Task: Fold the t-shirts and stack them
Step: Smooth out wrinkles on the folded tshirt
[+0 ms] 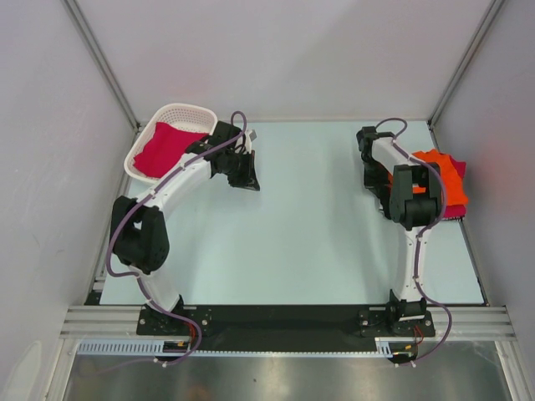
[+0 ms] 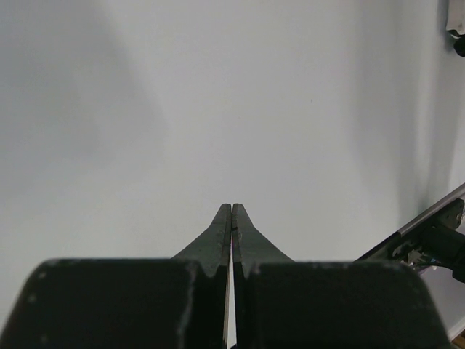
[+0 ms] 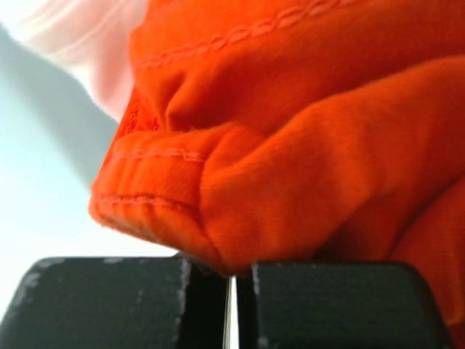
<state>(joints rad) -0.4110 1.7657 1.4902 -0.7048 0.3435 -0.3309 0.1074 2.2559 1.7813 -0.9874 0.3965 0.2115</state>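
Pale, smooth and matte, the surface (image 1: 318, 217) lies between plain grey walls (image 1: 42, 125), seen from above. At its far left corner stands a white plastic basket (image 1: 180, 111) with an open lattice rim. A crimson shirt (image 1: 163, 149) lies loosely bunched inside it, probably parked there for its turn. The left arm (image 1: 138, 234) curves up beside the basket, and the left tool (image 1: 245, 177) hangs just past the rim over bare surface, touching no cloth. At the far right edge an orange shirt (image 1: 441, 167) lies crumpled with a ragged outline on a second crimson shirt (image 1: 456, 209), of which only a strip shows. The right arm (image 1: 414, 205) is bent back beside this pile, which suggests the orange one is the piece being dealt with.

From the left wrist, the left tool (image 2: 232, 211) is clenched. Its two dark tapered fingers are pressed flat together with nothing between them, over blank pale surface.

From the right wrist, the orange shirt (image 3: 305, 145) fills the view. It is soft knit cloth in rounded folds, with a double-stitched hem running along one edge. The right tool (image 3: 231, 270) is closed to a thin slit, and the cloth bulges down over its fingertips. I cannot tell whether a fold is nipped there or merely rests against them.
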